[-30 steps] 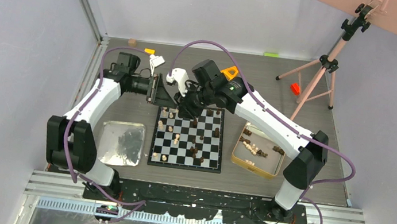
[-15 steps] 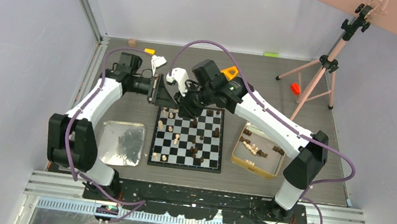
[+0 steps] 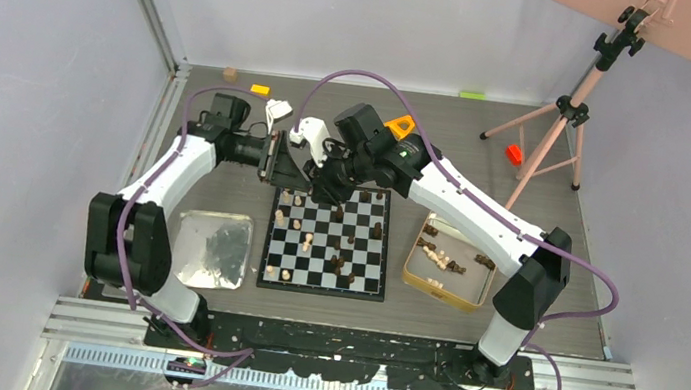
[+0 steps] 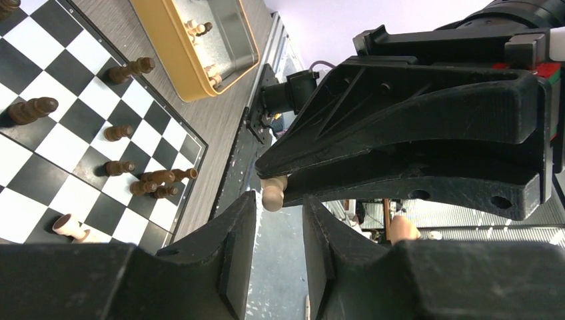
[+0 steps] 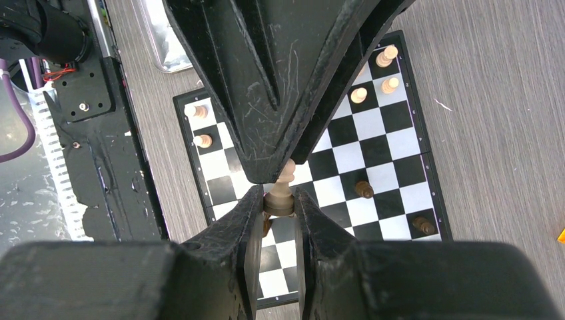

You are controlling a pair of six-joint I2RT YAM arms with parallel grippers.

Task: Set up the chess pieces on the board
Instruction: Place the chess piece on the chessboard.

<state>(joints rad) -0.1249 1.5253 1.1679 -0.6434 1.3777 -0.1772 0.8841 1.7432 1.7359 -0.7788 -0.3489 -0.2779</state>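
Note:
My right gripper is shut on the base of a light tan chess piece, held above the far left part of the board. My left gripper comes in sideways from the left, its jaws narrowly open. The piece's round head sits right at the left gripper's fingertips, nearer one finger, with a gap still showing. Several tan and dark chess pieces stand scattered on the board. In the top view the held piece is hidden by the two grippers.
A gold-rimmed tin with several more pieces lies right of the board. A silver tray lies to its left. A pink tripod stands at the back right. Small coloured bits lie along the far wall.
The left gripper's jaws have narrowed around the head of the piece. The left arm has shifted slightly; the right arm has stayed put with the piece.

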